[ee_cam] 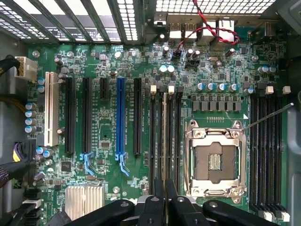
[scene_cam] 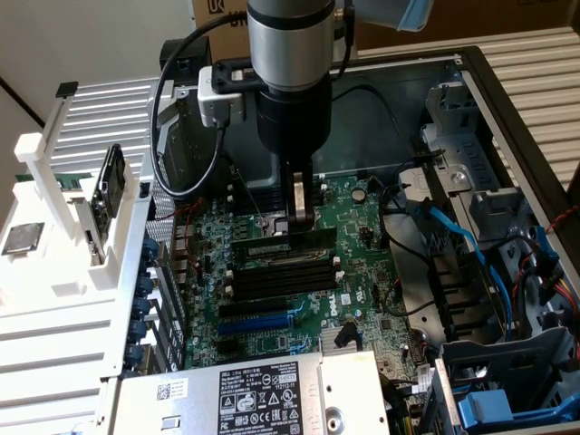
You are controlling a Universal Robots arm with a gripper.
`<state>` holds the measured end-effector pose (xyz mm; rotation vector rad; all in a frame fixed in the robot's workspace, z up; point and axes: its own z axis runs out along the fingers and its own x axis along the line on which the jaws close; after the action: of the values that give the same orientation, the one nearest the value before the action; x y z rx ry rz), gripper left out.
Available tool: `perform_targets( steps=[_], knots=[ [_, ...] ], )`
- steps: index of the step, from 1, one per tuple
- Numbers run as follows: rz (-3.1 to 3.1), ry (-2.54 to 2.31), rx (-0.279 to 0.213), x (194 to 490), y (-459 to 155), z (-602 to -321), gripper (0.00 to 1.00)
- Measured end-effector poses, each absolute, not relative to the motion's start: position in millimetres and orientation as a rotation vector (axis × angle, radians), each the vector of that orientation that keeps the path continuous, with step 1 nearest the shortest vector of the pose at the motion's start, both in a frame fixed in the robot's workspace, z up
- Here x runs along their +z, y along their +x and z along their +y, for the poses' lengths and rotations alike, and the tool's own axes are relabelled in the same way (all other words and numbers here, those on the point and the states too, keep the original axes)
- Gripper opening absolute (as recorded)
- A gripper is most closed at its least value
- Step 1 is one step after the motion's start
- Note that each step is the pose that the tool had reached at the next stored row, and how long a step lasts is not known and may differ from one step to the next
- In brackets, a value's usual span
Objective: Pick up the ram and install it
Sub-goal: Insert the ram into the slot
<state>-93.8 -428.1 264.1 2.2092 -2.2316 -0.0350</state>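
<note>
exterior view: gripper [scene_cam: 302, 225] down over the motherboard [scene_cam: 362, 272], fingertips on the ram [scene_cam: 272, 246]. the ram stands on edge along the bank of black memory slots [scene_cam: 283, 279]; which slot, and whether seated, cannot tell. wrist view: ram [ee_cam: 164, 136] edge-on, a thin pale line between the slots, beside the cpu socket [ee_cam: 215, 160]. gripper [ee_cam: 164, 190] jaws nearly closed, pinching its top edge. blue expansion slot [ee_cam: 121, 117] well apart.

Open computer case [scene_cam: 513, 107], green motherboard [scene_cam: 355, 237] inside
</note>
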Motion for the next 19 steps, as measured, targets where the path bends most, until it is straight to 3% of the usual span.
perform_targets(
  steps=[19],
  knots=[
    [-2.213,2.226,-0.033,243,-94,-436,0.13]
  ],
)
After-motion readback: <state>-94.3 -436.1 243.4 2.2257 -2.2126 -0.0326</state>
